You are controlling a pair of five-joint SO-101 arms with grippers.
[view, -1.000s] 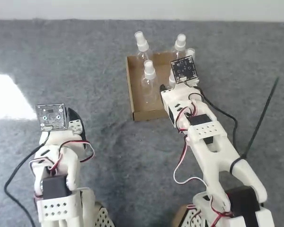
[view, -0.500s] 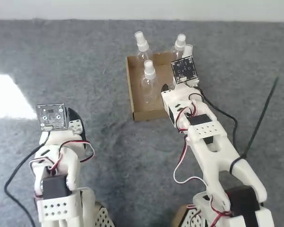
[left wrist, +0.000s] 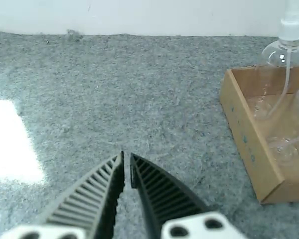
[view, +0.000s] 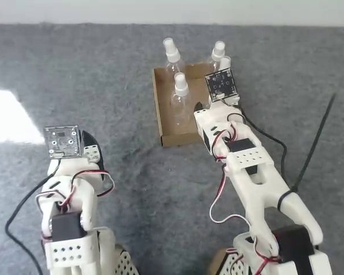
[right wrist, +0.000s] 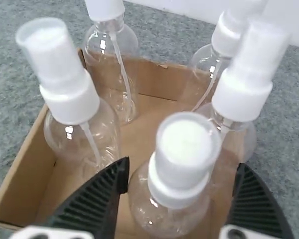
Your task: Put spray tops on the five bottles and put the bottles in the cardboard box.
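Five bottles (right wrist: 70,124) apparently stand inside the cardboard box (view: 158,109), right gripper (right wrist: 180,170) straddling the nearest.

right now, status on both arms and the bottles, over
Left gripper shut, empty. Right gripper open, fingers flanking the nearest bottle. Five bottles with spray tops, standing in cardboard box. Nothing in the way.

The high view looks steeply down from a fixed spot above and behind the two arms' bases, taking in both arms, the grey table cover (view: 92,74) and the cardboard box (view: 158,109) on the far side. The left wrist view sits low over the cover, facing forward past the left gripper (left wrist: 126,158) to the white wall (left wrist: 139,15), with the box well apart. The right wrist view looks down past the right gripper (right wrist: 180,169) from close above that box, whose bottles (right wrist: 70,124) appear in all three views.
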